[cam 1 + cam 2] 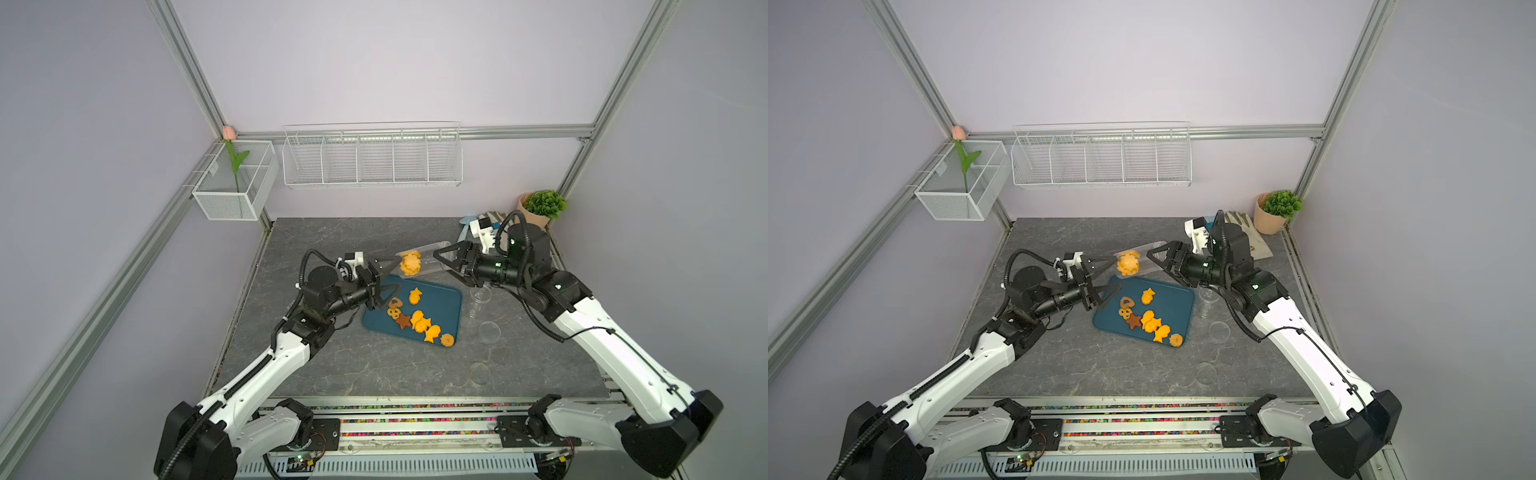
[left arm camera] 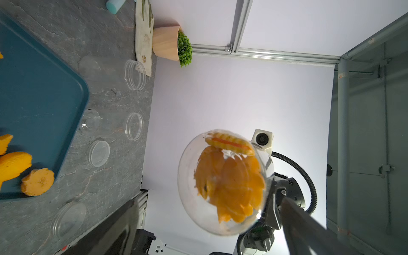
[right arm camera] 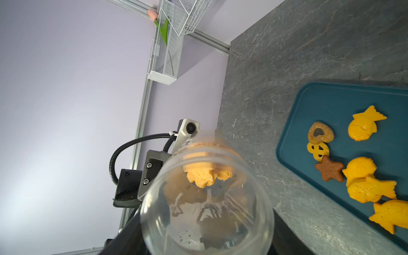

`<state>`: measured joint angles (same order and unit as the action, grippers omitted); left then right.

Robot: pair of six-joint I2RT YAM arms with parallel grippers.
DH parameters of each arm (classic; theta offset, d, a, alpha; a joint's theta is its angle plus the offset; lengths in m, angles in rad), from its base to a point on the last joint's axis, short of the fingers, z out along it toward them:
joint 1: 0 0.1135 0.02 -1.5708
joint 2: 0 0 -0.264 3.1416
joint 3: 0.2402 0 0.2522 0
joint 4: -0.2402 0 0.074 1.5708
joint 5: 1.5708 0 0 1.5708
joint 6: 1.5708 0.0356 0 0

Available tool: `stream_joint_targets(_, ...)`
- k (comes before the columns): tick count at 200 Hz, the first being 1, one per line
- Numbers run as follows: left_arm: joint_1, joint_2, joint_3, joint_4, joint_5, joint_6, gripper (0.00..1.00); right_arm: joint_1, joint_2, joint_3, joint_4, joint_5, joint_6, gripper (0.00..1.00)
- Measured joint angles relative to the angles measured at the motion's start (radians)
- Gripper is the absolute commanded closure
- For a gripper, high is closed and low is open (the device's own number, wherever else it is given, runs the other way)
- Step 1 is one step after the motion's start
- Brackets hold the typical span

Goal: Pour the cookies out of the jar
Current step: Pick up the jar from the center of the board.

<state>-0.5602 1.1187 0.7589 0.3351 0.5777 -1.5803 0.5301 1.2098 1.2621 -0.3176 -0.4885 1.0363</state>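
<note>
Pinching jar (image 1: 428, 251) with right fingers (image 1: 446, 252), long axis near-level, mouth toward wide-spread left fingers (image 1: 388, 262) just beside it. Cookies (image 1: 410, 262) bunched at mouth near tray (image 1: 444, 303) edge, so probably needs a steeper tilt.

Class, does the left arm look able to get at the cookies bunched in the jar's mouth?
Probably yes. The left arm holds its jaws open either side of the jar mouth, where the cookies sit bunched; nothing lies between. The right arm grips the jar.
</note>
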Motion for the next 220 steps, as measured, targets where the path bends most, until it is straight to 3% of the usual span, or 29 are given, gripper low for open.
stream_joint_targets(76, -0.031, 0.141, 0.08, 0.213, 0.054, -0.087, 0.01, 0.002, -0.002, -0.048, 0.093, -0.064, 0.053, 0.37)
stream_joint_targets(220, 0.009, 0.136, 0.072, 0.288, 0.178, -0.135, 0.01, 0.002, -0.001, -0.098, 0.204, -0.161, 0.098, 0.37)
